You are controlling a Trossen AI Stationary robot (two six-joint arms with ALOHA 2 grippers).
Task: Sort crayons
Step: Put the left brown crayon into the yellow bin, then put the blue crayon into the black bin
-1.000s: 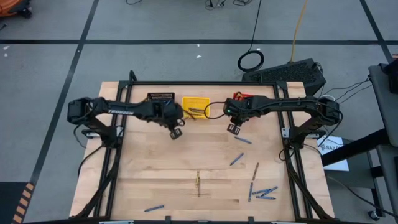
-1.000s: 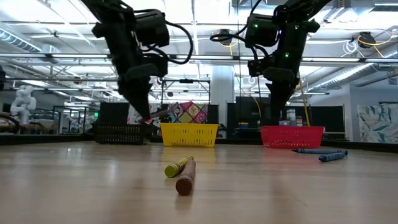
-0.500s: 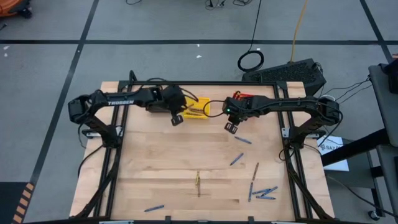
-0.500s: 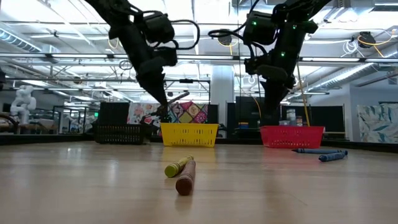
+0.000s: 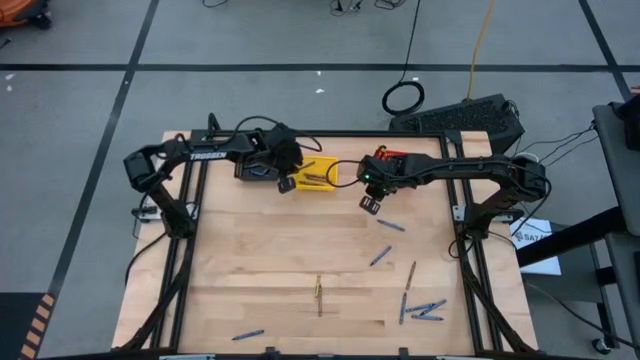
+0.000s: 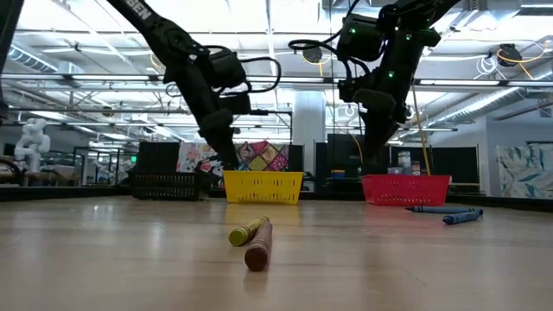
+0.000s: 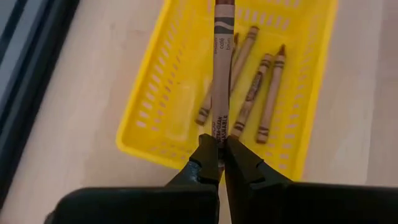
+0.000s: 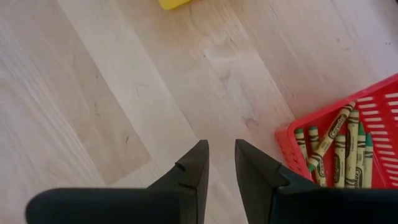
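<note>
My left gripper (image 5: 288,183) (image 7: 220,146) is shut on a brown crayon (image 7: 220,74) above the near left corner of the yellow basket (image 5: 318,173) (image 7: 168,93). Several brown crayons (image 7: 252,93) lie on that basket's floor. My right gripper (image 5: 370,205) (image 8: 221,149) hangs open over bare wood beside the red basket (image 8: 298,134), which holds green crayons (image 8: 339,152). Loose crayons lie flat on the table: blue ones (image 5: 390,226) (image 5: 425,310), tan ones (image 5: 412,272) (image 5: 319,292). My left gripper pinches the brown crayon by one end (image 7: 218,127) between its two fingers. The fingers slant down toward the table's far side, and the crayon runs on in line with them. It is lifted clear, its free end (image 7: 224,6) out over the yellow basket.
A black basket (image 5: 255,160) stands left of the yellow one, partly under my left arm. In the low view a yellow crayon (image 6: 246,231) and a brown one (image 6: 257,252) lie near the camera, with blue ones (image 6: 445,210) at the right. The table's middle is bare wood.
My left gripper has carried the brown crayon toward the table's far edge, up to the yellow basket, and has rolled about its own line on the way. It has stayed shut on the crayon.
</note>
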